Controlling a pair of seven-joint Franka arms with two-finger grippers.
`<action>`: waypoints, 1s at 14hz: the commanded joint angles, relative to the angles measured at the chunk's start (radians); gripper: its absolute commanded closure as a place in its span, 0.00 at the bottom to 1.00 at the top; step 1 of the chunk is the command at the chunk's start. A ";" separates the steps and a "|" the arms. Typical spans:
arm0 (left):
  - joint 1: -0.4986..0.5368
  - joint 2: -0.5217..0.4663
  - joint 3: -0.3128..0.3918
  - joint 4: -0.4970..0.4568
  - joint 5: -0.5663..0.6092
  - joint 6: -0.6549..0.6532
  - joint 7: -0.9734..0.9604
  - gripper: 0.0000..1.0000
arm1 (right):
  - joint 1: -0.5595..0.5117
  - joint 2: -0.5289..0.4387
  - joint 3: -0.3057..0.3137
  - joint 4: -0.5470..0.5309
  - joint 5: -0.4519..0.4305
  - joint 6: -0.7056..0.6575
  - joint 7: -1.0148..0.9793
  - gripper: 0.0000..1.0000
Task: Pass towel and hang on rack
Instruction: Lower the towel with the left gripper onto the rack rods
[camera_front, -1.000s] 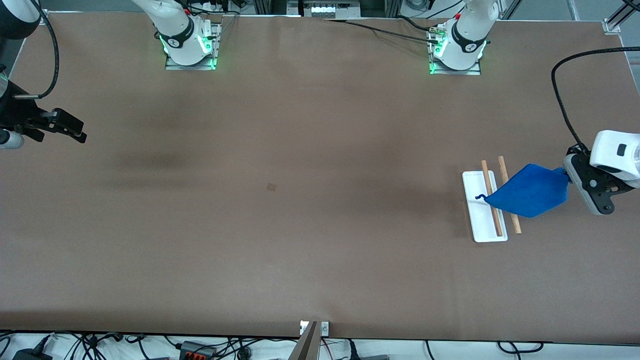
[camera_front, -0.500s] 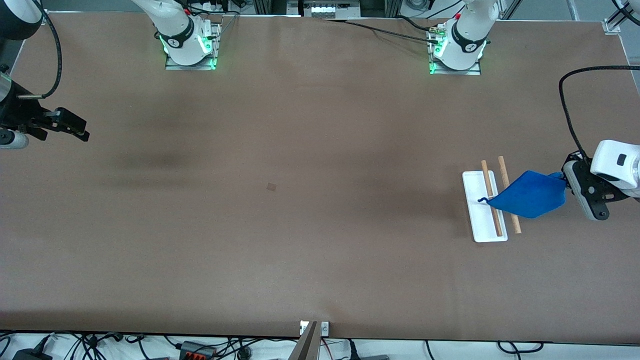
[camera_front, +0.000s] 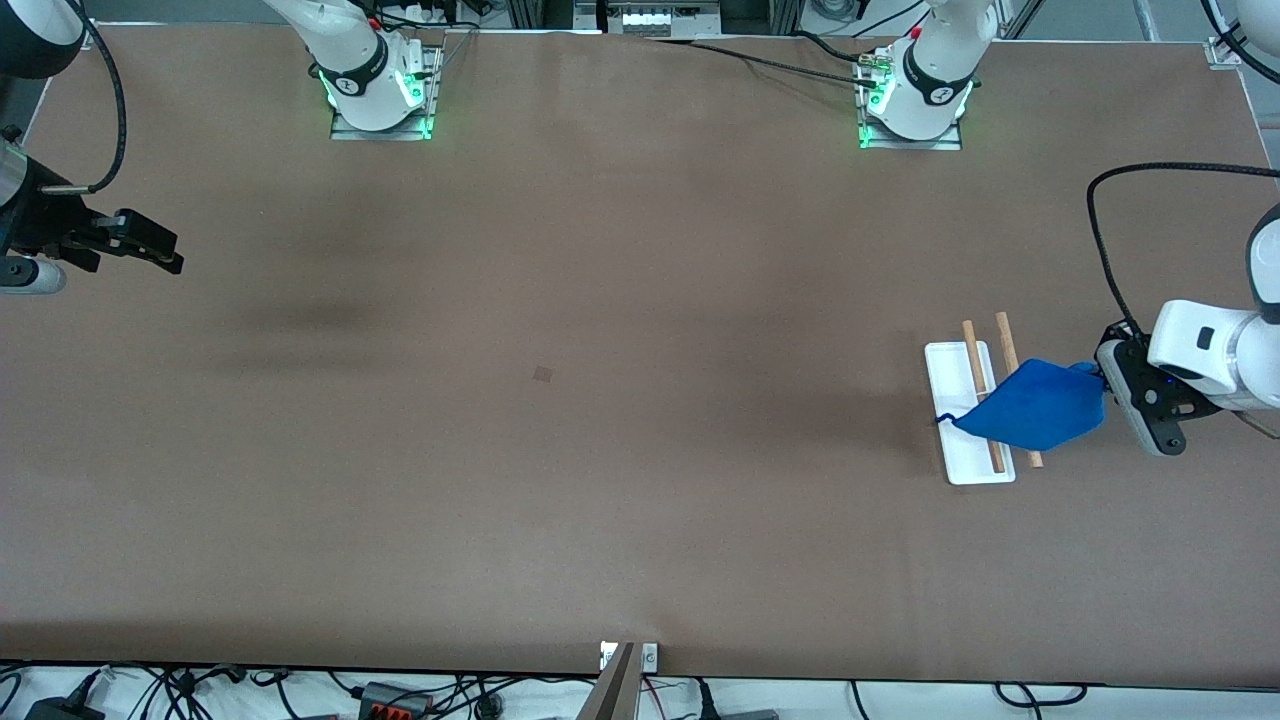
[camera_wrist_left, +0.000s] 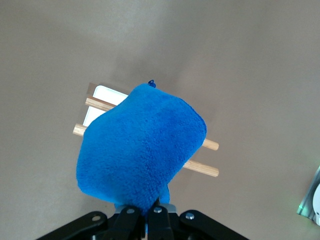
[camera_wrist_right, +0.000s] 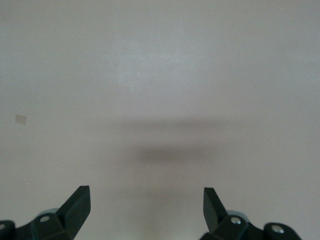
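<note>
With the left tool (camera_front: 1100, 378) pinching one corner of the blue towel (camera_front: 1030, 412) draped across both dowel bars of the rack (camera_front: 962, 440) at the left arm's bench end, lower until cloth hangs evenly, then release; right tool (camera_front: 150, 250) waits spread wide.

Towel (camera_wrist_left: 140, 150): blue, fluffy pile cloth. Rack (camera_front: 968, 440): two bare wooden dowels, smooth white base, probably plastic. Table (camera_front: 600, 400): matt brown surface.

Brown table (camera_front: 600, 450), the rack's (camera_front: 968, 415) white base near the left arm's end.
</note>
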 joint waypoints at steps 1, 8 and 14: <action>0.011 -0.008 -0.004 -0.044 -0.023 0.040 0.005 1.00 | -0.002 -0.010 0.006 -0.004 0.001 0.017 0.007 0.00; 0.043 -0.172 -0.006 -0.334 -0.061 0.183 -0.031 1.00 | 0.001 0.002 0.008 -0.014 0.001 0.047 0.008 0.00; 0.075 -0.276 -0.007 -0.534 -0.095 0.316 -0.020 1.00 | 0.002 0.002 0.011 -0.017 0.000 0.028 0.008 0.00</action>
